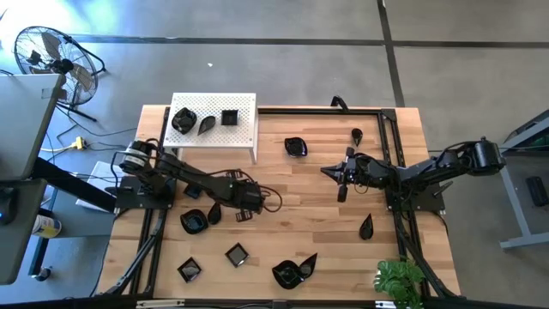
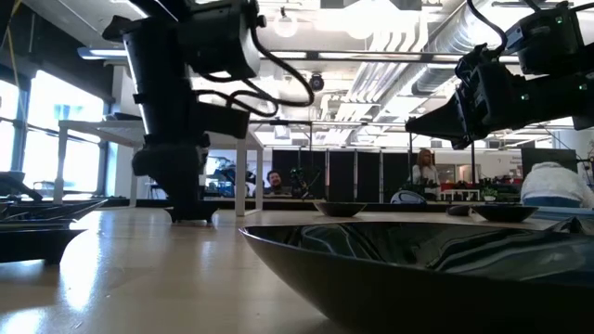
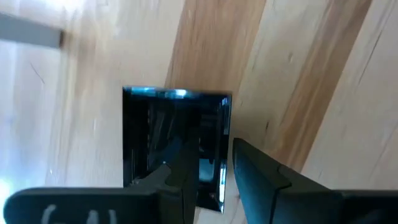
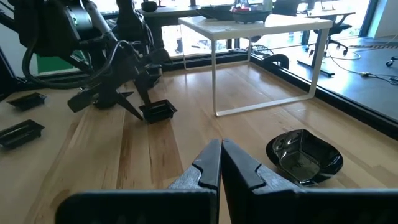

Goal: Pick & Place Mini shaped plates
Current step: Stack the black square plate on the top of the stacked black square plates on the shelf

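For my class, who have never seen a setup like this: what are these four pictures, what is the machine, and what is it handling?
Two dark robot arms work at a wooden table. One picture looks straight down, one looks level across the tabletop, and two come from cameras on the wrists. Small glossy black plates lie scattered on the table, and three more sit on a white perforated stand. The left hand has its fingers either side of one wall of a square plate resting on the wood, closing to grip it. The right hand is shut and empty, waiting above the table near a wavy round plate.
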